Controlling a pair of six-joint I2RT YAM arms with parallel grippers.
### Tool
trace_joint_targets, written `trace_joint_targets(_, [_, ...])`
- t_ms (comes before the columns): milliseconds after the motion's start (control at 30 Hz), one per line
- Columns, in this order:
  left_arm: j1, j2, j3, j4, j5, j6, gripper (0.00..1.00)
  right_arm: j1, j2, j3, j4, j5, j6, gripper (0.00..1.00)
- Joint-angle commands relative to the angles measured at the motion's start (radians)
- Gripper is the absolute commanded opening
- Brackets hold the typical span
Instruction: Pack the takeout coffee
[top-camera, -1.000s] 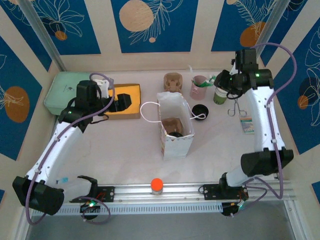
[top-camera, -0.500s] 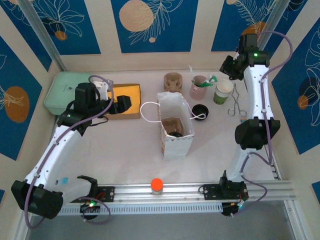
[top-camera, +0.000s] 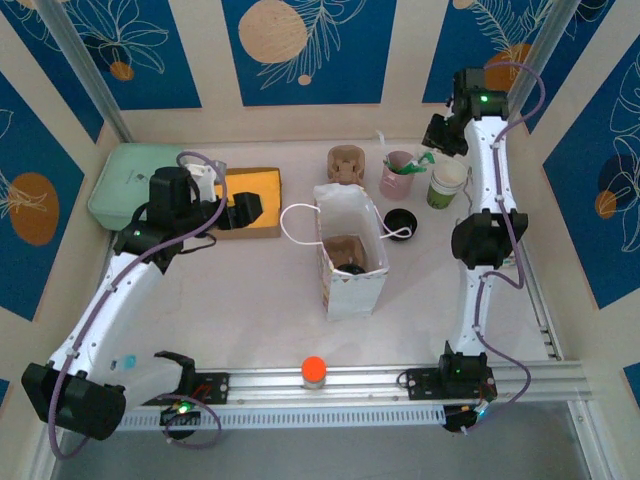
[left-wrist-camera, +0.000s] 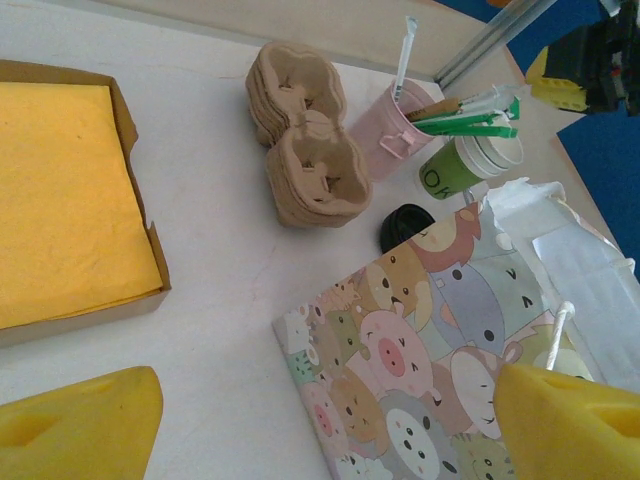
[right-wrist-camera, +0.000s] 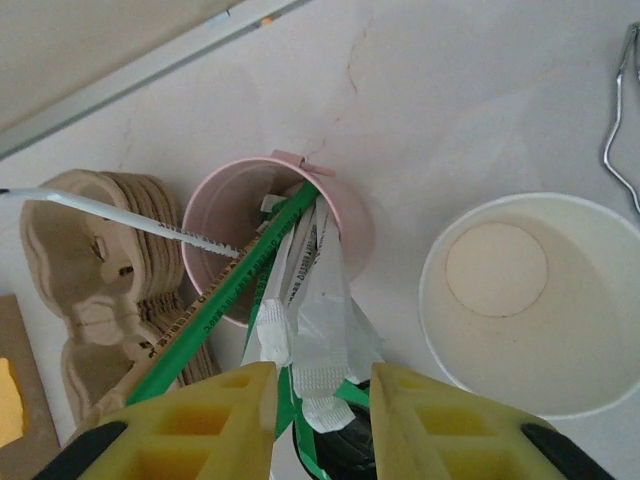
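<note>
The coffee (top-camera: 352, 266) seems already packed inside the bag (top-camera: 352, 296). The right gripper (right-wrist-camera: 322, 385) is empty above a wrapped straw (right-wrist-camera: 318, 340) in the pink cup (right-wrist-camera: 352, 222); next it must lift this clear and carry it to the bag. The left gripper (top-camera: 248, 207) hangs wide open

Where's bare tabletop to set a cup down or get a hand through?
Widest bare patch: near left, between the left arm, the gift bag and the front rail. A narrower one lies between the bag and the right arm. Crowded: back right, around the cup carriers, pink cup, green cup and black lid.
</note>
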Motion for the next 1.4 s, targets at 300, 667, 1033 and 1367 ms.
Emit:
trace_joint_targets(300, [0.012, -0.009, 0.005, -0.009, 0.005, 0.012, 0.86, 0.018, 0.066, 0.057, -0.012, 0.027, -0.045, 0.31])
trace_joint_targets(667, [0.013, 0.005, 0.021, -0.009, -0.002, 0.019, 0.86, 0.022, 0.079, 0.067, -0.006, 0.057, -0.053, 0.1])
trace_joint_targets(1033, [0.011, -0.01, 0.029, -0.023, -0.017, 0.032, 0.86, 0.059, 0.038, 0.081, -0.004, 0.13, -0.076, 0.0])
trace_joint_targets(1367, [0.012, -0.022, 0.034, -0.031, -0.026, 0.037, 0.86, 0.081, -0.05, 0.06, -0.001, 0.175, -0.084, 0.0])
